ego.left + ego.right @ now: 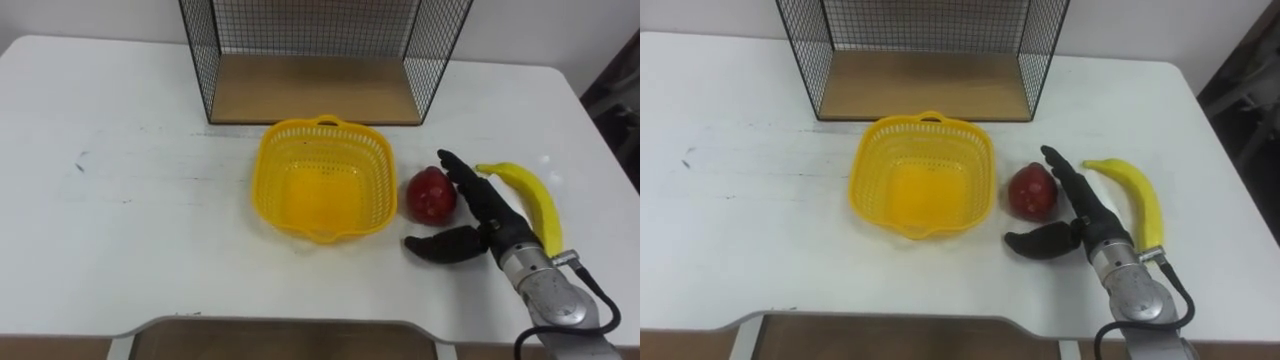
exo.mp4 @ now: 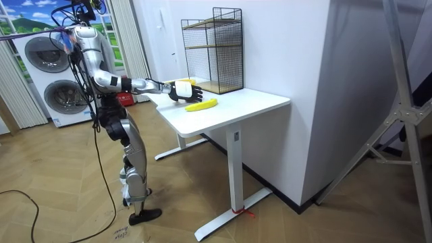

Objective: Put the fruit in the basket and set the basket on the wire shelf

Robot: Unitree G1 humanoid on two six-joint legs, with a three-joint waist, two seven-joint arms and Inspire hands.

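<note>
Though just beside the red fruit, right hand outstretched (fingers straight, thumb splayed, nothing grasped).

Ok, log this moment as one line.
right hand: open, beside red fruit | basket: empty, on table | banana: right of hand | fruit loaded: none

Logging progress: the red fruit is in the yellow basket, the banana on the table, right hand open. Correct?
No: the left eye view shows the red fruit on the table beside the yellow basket. The banana and open right hand are right.
</note>
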